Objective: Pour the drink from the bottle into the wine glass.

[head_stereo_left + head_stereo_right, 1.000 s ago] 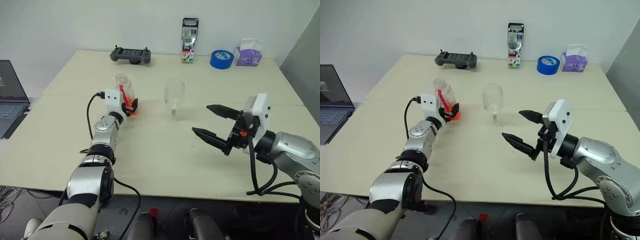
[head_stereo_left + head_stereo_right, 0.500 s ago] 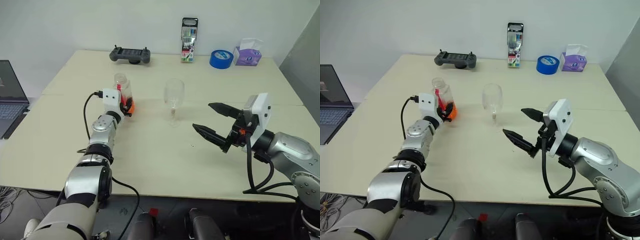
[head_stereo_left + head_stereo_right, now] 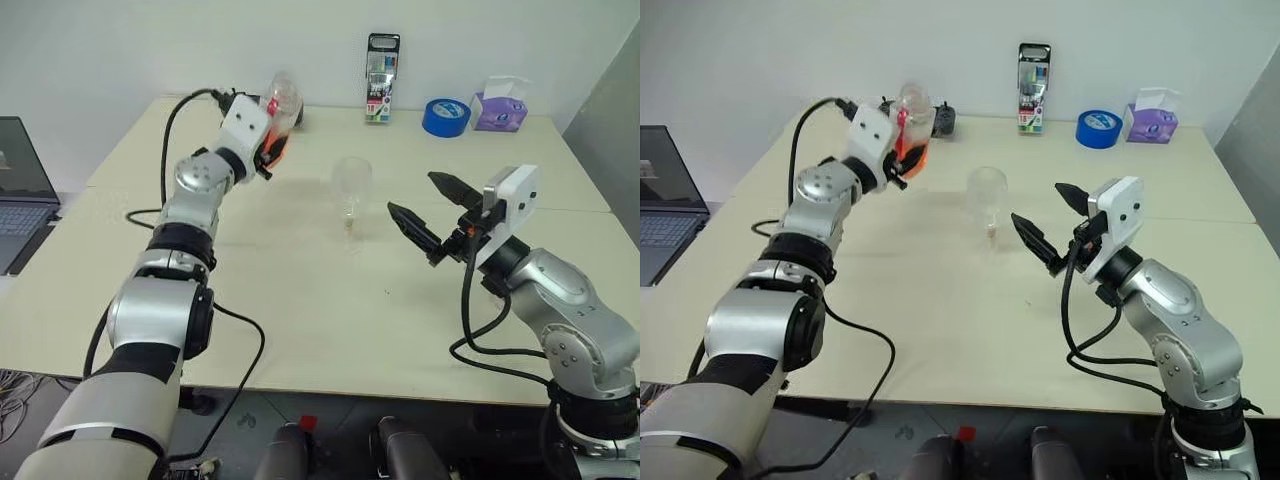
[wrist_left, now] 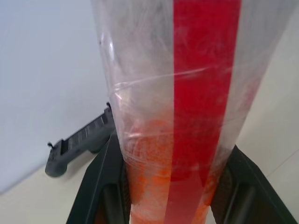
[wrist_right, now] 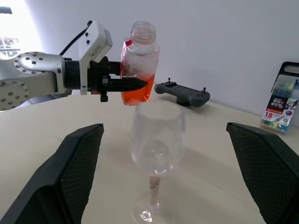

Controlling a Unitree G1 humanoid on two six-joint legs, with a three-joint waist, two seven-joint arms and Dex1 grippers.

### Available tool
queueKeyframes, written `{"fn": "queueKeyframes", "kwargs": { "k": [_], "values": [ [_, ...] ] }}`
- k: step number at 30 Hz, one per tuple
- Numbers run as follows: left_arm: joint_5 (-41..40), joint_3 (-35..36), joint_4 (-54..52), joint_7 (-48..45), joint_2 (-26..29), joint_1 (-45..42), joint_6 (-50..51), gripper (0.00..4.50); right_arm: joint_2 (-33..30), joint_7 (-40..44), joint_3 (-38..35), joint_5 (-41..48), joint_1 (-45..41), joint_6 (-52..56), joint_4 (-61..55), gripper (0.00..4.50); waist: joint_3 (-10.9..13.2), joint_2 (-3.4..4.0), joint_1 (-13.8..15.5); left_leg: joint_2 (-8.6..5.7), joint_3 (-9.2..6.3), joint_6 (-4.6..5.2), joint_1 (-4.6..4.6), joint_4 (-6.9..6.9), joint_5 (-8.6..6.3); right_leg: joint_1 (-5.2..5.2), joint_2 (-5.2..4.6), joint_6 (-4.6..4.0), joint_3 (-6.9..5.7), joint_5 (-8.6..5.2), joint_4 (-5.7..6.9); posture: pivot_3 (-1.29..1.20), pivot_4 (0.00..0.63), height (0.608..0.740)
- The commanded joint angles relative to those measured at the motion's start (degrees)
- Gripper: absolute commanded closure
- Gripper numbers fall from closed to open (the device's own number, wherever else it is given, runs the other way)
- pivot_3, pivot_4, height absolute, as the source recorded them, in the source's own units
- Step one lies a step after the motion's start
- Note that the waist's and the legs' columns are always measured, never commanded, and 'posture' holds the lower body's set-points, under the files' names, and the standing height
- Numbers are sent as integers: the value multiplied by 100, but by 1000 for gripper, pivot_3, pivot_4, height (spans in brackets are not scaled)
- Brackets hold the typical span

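The left gripper has its fingers clamped on the lower part of the bottle, held clear above the table with its open, capless neck up and leaning slightly. The drink, orange-red, sits in the bottle's lower half, beside a red strip label. The right gripper hangs with its fingers spread wide, holding nothing, just to the right of the wine glass. The glass stands upright and empty on the table between the two grippers. Along the far edge lie a game controller, a marker box, a blue tape roll and a tissue pack.
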Motion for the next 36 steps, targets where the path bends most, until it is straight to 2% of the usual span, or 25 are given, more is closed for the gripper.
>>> {"fn": "queueKeyframes", "kwargs": {
  "k": [1,11,22,36],
  "values": [
    [418,-331,-60,6,141,-342,-451,2815,73,161,6,-163,-100,-340,72,0,0,0,0,0,1,0,0,-1,0,-1,0,0,0,0,0,0,150,740],
    [1545,-1226,10,394,408,-539,-1603,2815,261,294,102,-334,-45,-509,63,0,0,0,-12,3,2,0,-4,0,0,-10,4,0,5,0,5,0,150,740],
    [2424,-1821,215,973,684,-863,-2068,2815,371,358,177,-490,-20,-557,-18,0,0,0,-10,1,2,0,-8,2,0,-11,2,0,2,0,6,0,150,740],
    [3061,-2267,389,1532,754,-1124,-2336,2815,376,217,182,-533,-10,-411,-257,0,0,0,-10,0,2,0,-10,5,0,-13,2,-1,2,0,9,0,150,740]
  ]
}}
